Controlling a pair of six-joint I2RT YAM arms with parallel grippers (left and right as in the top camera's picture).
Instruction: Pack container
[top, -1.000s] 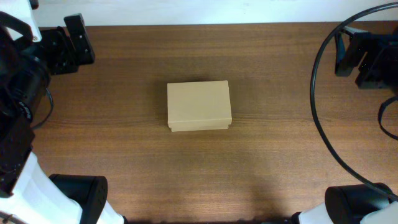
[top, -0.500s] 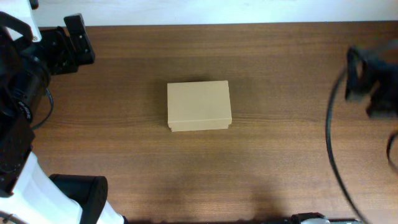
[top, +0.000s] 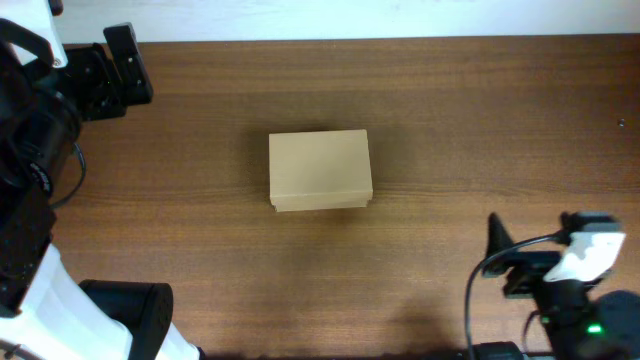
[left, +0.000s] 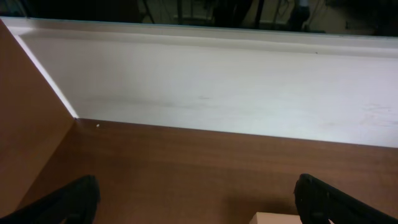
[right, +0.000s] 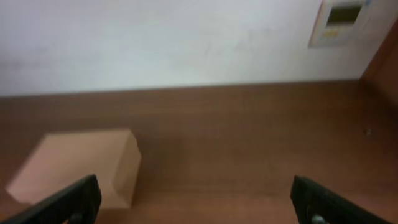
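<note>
One box (top: 320, 170) lay shut near the middle of the table (top: 450, 120). The left hand (left: 196, 194) stood wide and empty by the far left corner; the right hand (right: 194, 190), also wide and empty, hung near the front right edge.

Overhead: high, straight down on my bench (top: 440, 120). Left wrist: high, looking past my left tool (left: 199, 210) toward the wall (left: 217, 81); container (left: 273, 219) corner ahead-right. Right wrist: low, wall-facing, container ahead-left of my right tool (right: 196, 205). All three views share the container.
</note>
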